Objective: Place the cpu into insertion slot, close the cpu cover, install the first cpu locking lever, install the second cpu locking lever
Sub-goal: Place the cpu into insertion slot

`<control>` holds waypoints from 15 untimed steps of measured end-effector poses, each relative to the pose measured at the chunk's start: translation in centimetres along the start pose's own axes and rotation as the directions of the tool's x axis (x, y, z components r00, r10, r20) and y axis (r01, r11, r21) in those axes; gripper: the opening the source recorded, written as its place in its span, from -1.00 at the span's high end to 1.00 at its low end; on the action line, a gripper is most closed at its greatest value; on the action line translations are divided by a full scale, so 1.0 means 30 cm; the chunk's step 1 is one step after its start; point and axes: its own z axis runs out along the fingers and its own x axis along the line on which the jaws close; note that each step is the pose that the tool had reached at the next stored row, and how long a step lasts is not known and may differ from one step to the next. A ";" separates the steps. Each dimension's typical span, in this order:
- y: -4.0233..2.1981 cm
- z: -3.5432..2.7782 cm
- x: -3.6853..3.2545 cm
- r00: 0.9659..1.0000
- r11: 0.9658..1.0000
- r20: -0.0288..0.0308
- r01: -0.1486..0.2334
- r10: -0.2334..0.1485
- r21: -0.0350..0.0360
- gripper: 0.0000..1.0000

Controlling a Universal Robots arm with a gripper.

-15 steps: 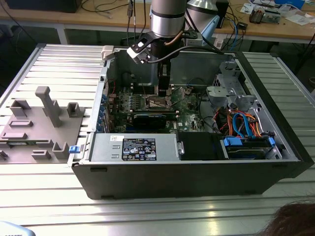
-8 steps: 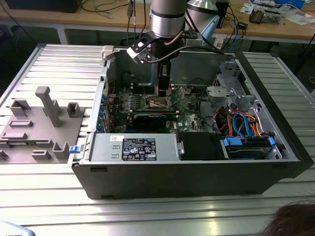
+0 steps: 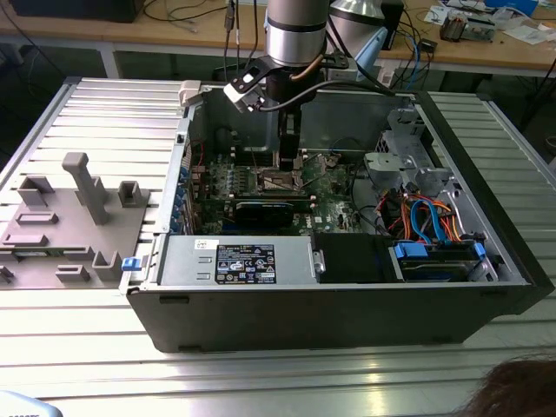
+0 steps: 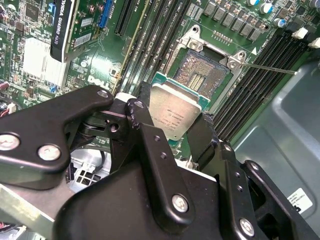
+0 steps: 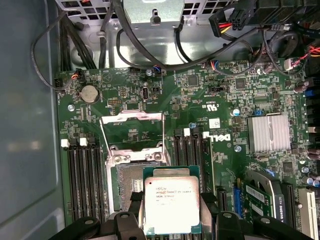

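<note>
- The jaws are closed on two opposite edges of the cpu (image 5: 171,205), so the chip is carried by the gripper (image 5: 171,214) with its silver top left uncovered.
- In the exterior view, the gripper (image 3: 289,146) is seen lowered inside the open computer case (image 3: 347,295), over the green circuit board (image 3: 334,207).
- The insertion slot (image 5: 125,182) is left bare: the cpu cover (image 5: 131,117) is swung up on its hinge, and a thin locking lever (image 4: 270,68) is seen released beside the socket.
- The cpu is judged not yet seated. It is held above the board and overlaps only the slot's edge farthest from the cover's hinge.
- From the chip, the slot lies toward the cover. The chip is square, and its edges look roughly parallel to the socket's.
</note>
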 end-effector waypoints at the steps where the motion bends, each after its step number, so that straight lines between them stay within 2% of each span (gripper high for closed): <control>1: 0.000 0.000 0.000 1.000 1.000 0.000 -0.001 0.001 0.000 -0.08; 15: 0.000 0.000 0.000 1.000 1.000 0.005 -0.009 0.009 0.000 -0.08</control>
